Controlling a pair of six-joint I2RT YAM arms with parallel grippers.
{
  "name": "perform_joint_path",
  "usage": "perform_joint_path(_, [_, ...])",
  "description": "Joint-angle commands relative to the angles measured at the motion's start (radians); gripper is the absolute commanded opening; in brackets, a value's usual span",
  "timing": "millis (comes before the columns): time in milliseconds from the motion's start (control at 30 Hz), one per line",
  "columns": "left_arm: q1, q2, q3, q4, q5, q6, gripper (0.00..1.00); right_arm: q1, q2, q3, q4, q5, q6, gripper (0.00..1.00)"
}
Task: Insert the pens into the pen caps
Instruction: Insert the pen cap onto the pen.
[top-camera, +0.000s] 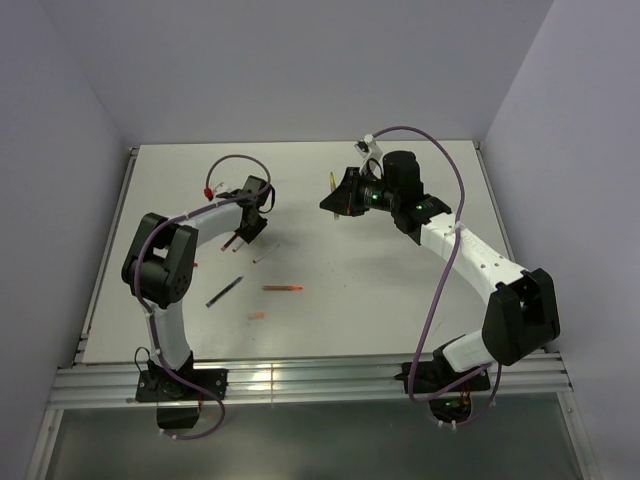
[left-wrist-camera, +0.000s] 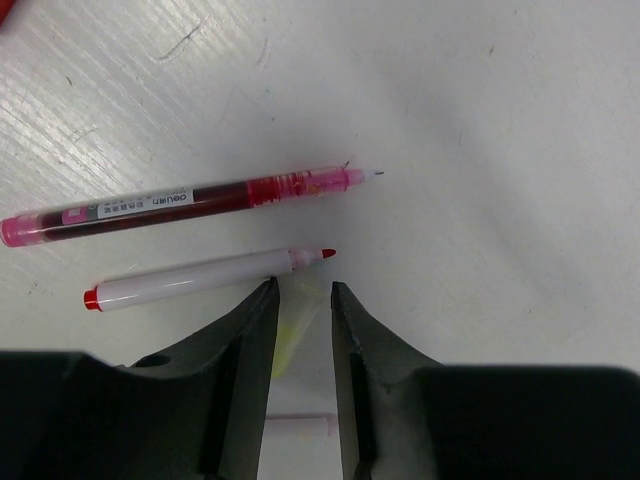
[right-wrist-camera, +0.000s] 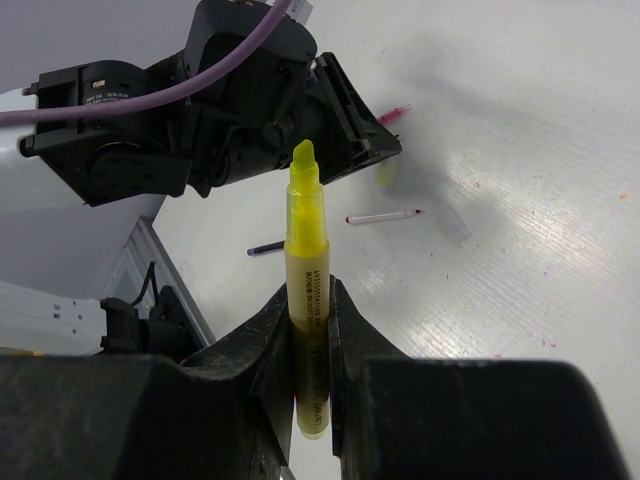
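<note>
My left tool: jaws part-way apart, gripping nothing; pale yellow cap lies on desk between them, roughly along the gap, just nearside of white pen. My right tool: clamped on yellow highlighter.

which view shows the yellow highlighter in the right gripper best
Right wrist: the yellow highlighter stands upright, clamped in the right gripper, with its chisel tip and barrel print in clear close-up. Top external shows at most a thin yellowish sliver at that gripper, far too small for detail. Left wrist does not show it.
</note>
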Motion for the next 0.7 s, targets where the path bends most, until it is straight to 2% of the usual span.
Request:
perform_joint_path(0, [0.010, 0.076, -0.069, -0.109, -0.010, 0.077, 0.34, -0.008, 0.002, 0.020, 0.018, -0.004, -0.017, 0.00])
perform_joint_path(667, [-0.015, 0.102, -0.040, -0.166, -0.022, 0.110, 0.34, -0.017, -0.011, 0.022, 0.007, -0.007, -0.020, 0.00])
